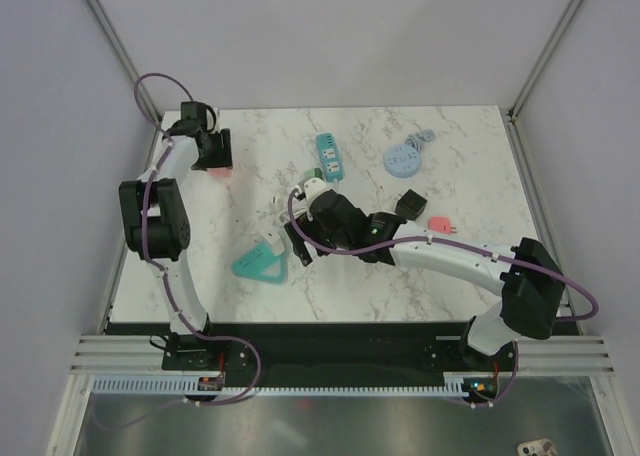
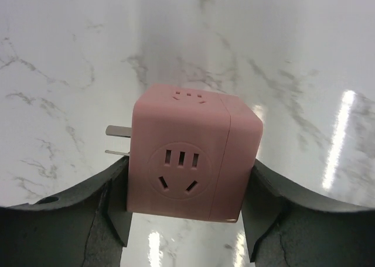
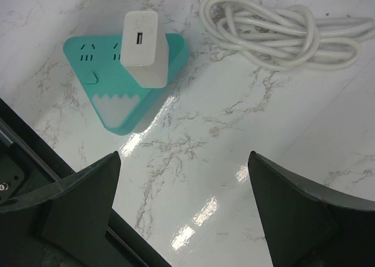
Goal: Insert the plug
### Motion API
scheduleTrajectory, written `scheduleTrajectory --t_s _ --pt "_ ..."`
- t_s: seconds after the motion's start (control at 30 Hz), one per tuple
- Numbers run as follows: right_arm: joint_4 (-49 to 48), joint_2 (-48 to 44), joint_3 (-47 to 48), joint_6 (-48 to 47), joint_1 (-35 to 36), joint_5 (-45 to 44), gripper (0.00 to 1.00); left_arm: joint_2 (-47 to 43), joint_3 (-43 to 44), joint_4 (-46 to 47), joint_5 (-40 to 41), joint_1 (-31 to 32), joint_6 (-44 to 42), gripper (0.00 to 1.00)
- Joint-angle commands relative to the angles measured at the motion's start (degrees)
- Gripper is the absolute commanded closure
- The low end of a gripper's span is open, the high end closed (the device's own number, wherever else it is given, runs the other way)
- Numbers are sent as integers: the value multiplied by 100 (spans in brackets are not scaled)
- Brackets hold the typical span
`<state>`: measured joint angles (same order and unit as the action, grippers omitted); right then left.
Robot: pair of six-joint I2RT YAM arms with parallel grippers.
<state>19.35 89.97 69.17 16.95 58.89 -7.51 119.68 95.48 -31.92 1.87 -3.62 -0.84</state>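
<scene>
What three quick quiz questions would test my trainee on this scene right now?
1. True or false: the white charger block sits on the teal triangular power strip.
2. Which object sits between the fingers of the left gripper? A) pink plastic cube socket adapter B) white coiled cable C) blue round disc
3. Fill in: the right gripper has its jaws ___, holding nothing.
Key: 1 true; 2 A; 3 open.

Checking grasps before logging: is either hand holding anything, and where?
Left hand clamps the pink cube adapter by its side faces; right hand holds nothing.
</scene>
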Motion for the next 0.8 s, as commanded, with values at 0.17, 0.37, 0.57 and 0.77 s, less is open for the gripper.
scheduleTrajectory --t_s 0.17,0.37,0.57,0.77 --pt "-475 -901 -350 -244 -141 -689 2 -2140 -363 98 -4541 150 1463 98" --pt "-1319 -2167 -1150 -351 -168 -805 2 -3028 -1188 825 -6452 634 1595 98" --pt "-1487 -2757 -1458 -796 -159 -313 2 -3346 -1673 1382 -7095 1135 2053 98" --pt "-1303 -3135 -1406 -1325 -159 -769 2 -3556 -1963 1417 -6981 1443 2448 98"
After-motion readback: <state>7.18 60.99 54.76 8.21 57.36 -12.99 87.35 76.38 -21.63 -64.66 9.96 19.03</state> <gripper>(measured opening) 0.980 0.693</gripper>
